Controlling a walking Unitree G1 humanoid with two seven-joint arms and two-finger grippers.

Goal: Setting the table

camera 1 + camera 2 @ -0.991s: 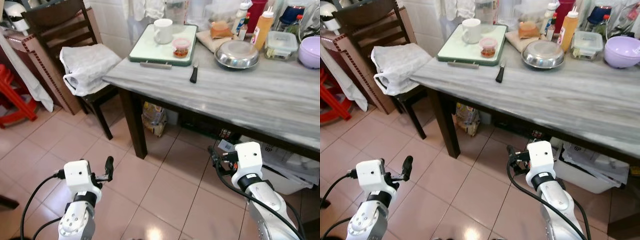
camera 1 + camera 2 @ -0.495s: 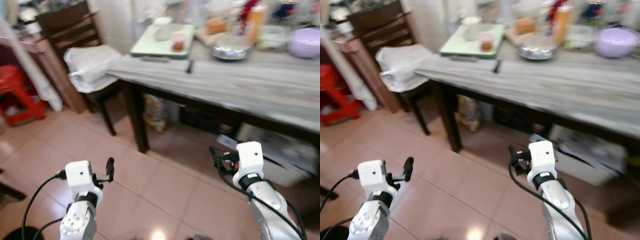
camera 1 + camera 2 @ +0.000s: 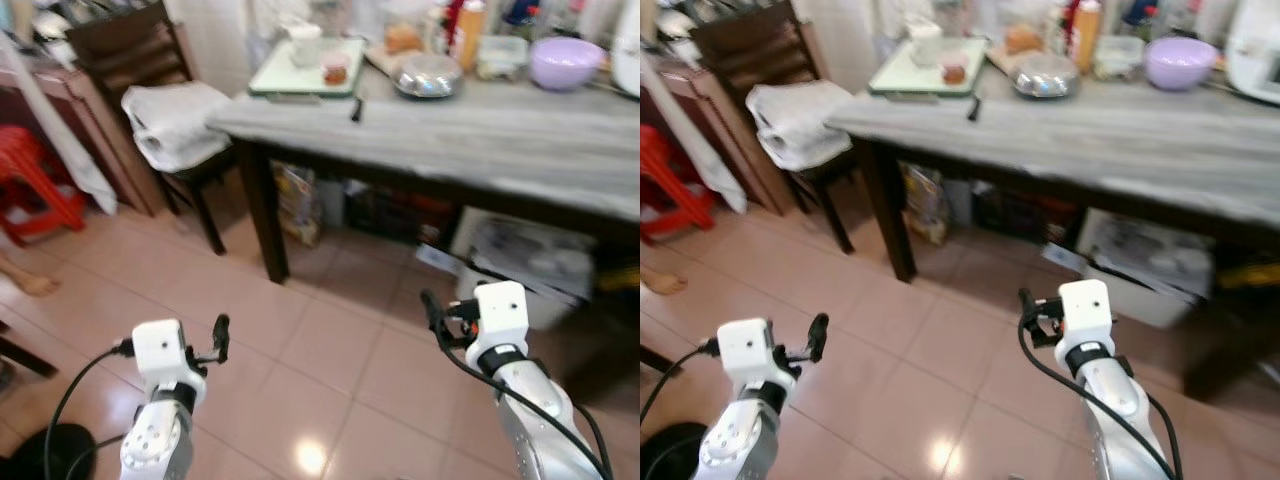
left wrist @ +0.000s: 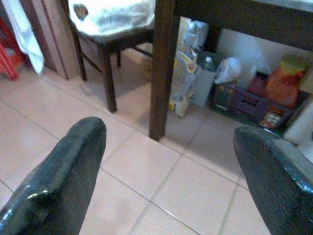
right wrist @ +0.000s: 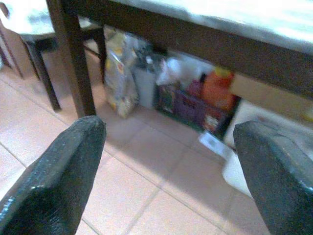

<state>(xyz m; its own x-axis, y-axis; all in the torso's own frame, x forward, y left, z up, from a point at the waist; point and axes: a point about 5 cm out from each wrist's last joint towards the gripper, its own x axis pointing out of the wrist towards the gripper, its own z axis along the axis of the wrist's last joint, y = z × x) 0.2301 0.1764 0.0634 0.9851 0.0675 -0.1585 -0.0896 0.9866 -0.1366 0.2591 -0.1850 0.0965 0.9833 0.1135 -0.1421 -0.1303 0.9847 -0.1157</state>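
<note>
Tableware waits on the grey-topped table (image 3: 520,150) while the robot stands well back from it on the tiled floor (image 3: 330,360), both arms low and empty. A second ago the camera looked down on the same tabletop and floor from slightly closer; now the picture takes in a little more of the floor and the far end of the table, so the head view has moved, while the things on the table have not been touched. At the far left corner sits a pale green tray (image 3: 300,80) carrying a white mug (image 3: 305,45) and a small red-filled cup (image 3: 335,70); a black-handled knife (image 3: 356,108) lies just beside the tray, a steel bowl (image 3: 428,76) stands near it, and a lilac bowl (image 3: 565,62) sits further right among bottles and a clear container. The left gripper (image 3: 219,338) hangs over the floor with its fingers (image 4: 63,181) spread wide and nothing between them; the right gripper (image 3: 432,312) is likewise spread wide and empty, pointed at the clutter stored under the table. A chair (image 3: 190,150) draped with a white bag stands at the table's left end. By the look of it, no item has yet been picked up, and the robot must close in again before reaching for anything.
</note>
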